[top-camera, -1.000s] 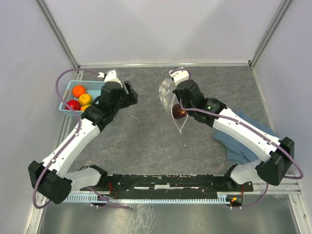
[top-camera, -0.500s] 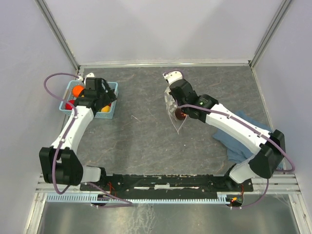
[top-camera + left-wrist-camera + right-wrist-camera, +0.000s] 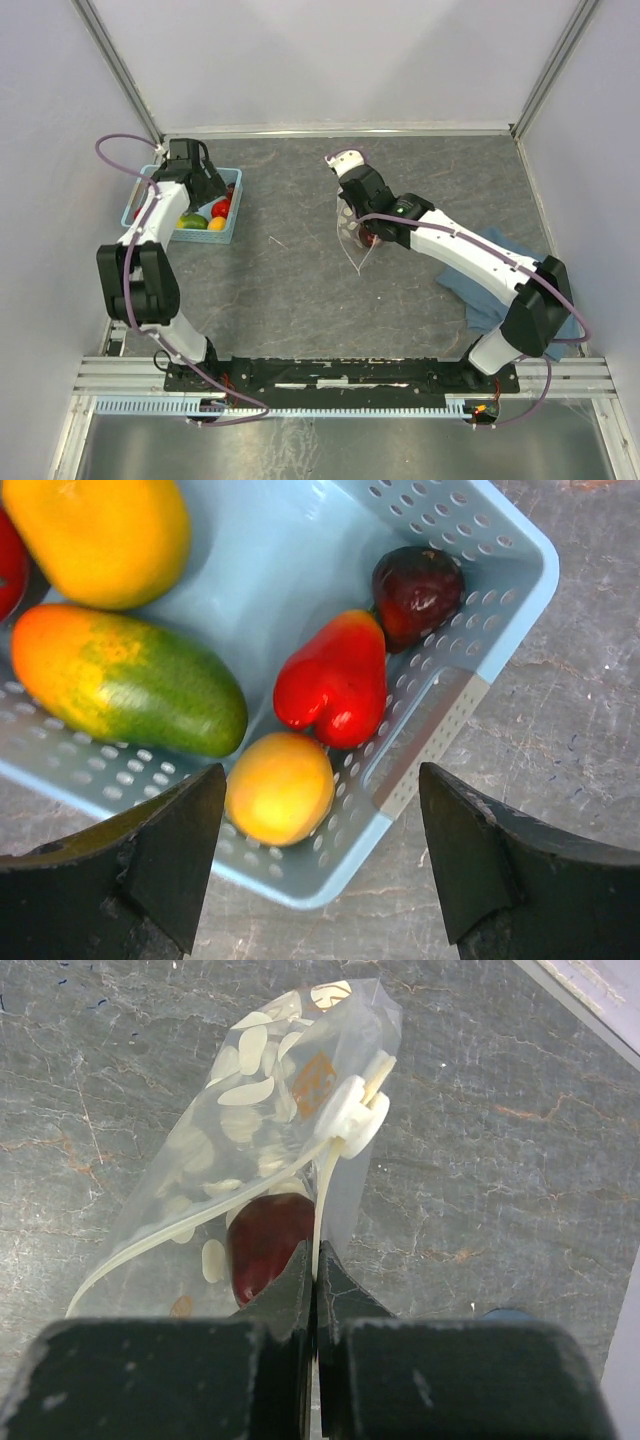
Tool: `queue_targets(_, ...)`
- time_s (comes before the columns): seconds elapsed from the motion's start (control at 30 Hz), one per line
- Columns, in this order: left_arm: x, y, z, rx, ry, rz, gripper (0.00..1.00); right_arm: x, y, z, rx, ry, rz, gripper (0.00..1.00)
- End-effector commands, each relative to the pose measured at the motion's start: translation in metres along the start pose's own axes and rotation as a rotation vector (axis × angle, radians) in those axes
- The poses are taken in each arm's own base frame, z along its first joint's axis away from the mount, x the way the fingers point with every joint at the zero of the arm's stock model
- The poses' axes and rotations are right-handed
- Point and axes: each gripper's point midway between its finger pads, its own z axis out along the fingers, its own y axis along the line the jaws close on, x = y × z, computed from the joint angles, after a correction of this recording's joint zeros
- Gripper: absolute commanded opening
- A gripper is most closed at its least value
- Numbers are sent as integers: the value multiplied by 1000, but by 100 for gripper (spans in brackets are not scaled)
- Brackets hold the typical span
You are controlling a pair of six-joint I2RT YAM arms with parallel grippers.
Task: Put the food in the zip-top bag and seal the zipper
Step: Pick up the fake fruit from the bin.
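While the left gripper (image 3: 320, 870) hung with its blunt black jaws spread wide and gripping nothing, it sat over the lower right corner of the basket (image 3: 505, 600), a pale blue plastic tray with rounded corners and rows of small holes. Glossy food lay inside: a long mango (image 3: 130, 680) shading from orange to green, a lobed red pepper (image 3: 335, 680) just right of it, a small round yellow fruit (image 3: 280, 788) touching the pepper's tip, a dark purple fruit (image 3: 417, 590) in the right corner, and a large orange-yellow fruit (image 3: 100, 535) at upper left. In the top view this basket stood at upper left on the grey, veined table (image 3: 300, 290).

Near the middle of that view the right gripper (image 3: 315, 1280) was pinched tight on the bag (image 3: 250, 1120), its fingers closed on the thin pale zipper (image 3: 322, 1190) below a white rounded slider (image 3: 355, 1110). Clear, crinkled film printed with white ovals hung upright, a smooth dark red fruit (image 3: 265, 1245) inside it. A rumpled blue cloth (image 3: 487, 312) lay at right.
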Motion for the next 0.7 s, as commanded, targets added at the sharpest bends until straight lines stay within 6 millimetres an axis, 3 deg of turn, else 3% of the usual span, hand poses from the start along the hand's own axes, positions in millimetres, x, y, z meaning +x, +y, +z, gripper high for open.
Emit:
queue_targets(0.0, -16, -12, 14, 23, 22, 75, 83, -22, -1, -1, -3, -54, 33, 2)
queue_targets(0.33, -6, -2, 69, 20, 195, 105, 83, -20, 1, 1, -6, -48, 28, 2)
queue_targets(0.67, 32, -12, 89, 121, 350, 129, 80, -18, 4, 5, -13, -41, 25, 2)
